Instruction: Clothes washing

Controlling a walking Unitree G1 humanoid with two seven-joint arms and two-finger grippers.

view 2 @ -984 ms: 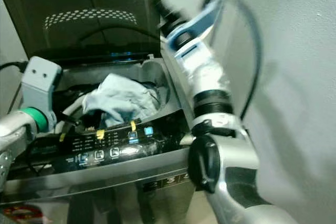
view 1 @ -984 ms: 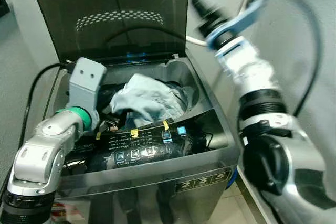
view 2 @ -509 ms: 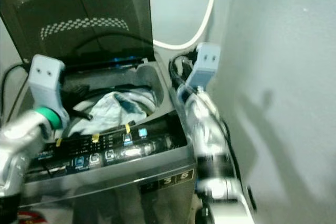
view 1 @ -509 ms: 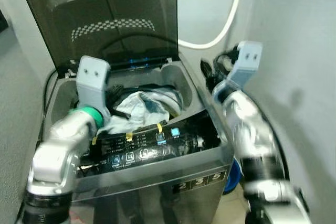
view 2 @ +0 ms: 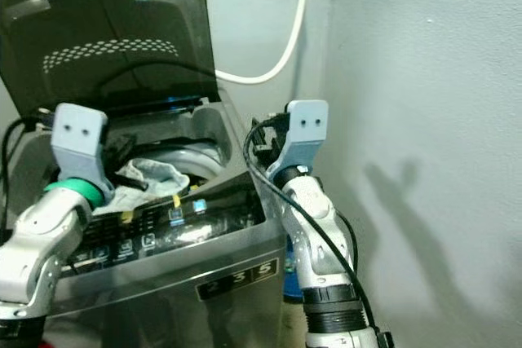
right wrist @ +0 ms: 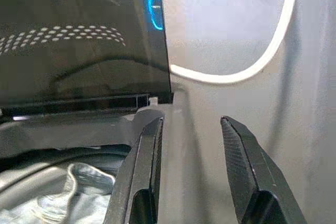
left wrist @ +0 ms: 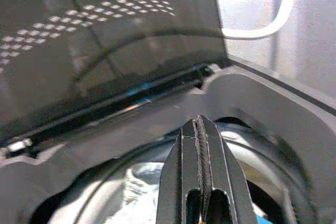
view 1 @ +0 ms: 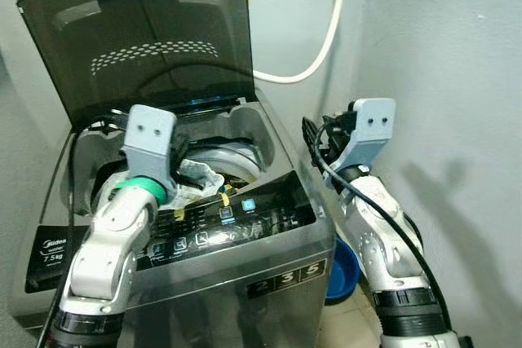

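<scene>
A grey top-loading washing machine (view 1: 245,270) stands with its dark lid (view 1: 139,38) raised. Pale blue and white clothes (view 1: 200,175) lie in the drum (left wrist: 247,145). My left gripper (left wrist: 198,121) hovers over the drum opening, pointing toward the lid hinge. Its fingers are shut flat together with nothing between them. My right gripper (right wrist: 191,124) is open and empty. It sits just outside the machine's right rear corner, close to the wall.
A white hose (view 1: 326,38) runs down the back wall behind the machine. The grey wall (view 1: 457,79) is close on the right. A blue basin (view 1: 344,270) sits on the floor beside the machine. The control panel (view 1: 228,222) spans the front rim.
The view has drawn back from the machine. My right arm has come down from beside the lid to the machine's right side. My left wrist sits higher over the drum.
</scene>
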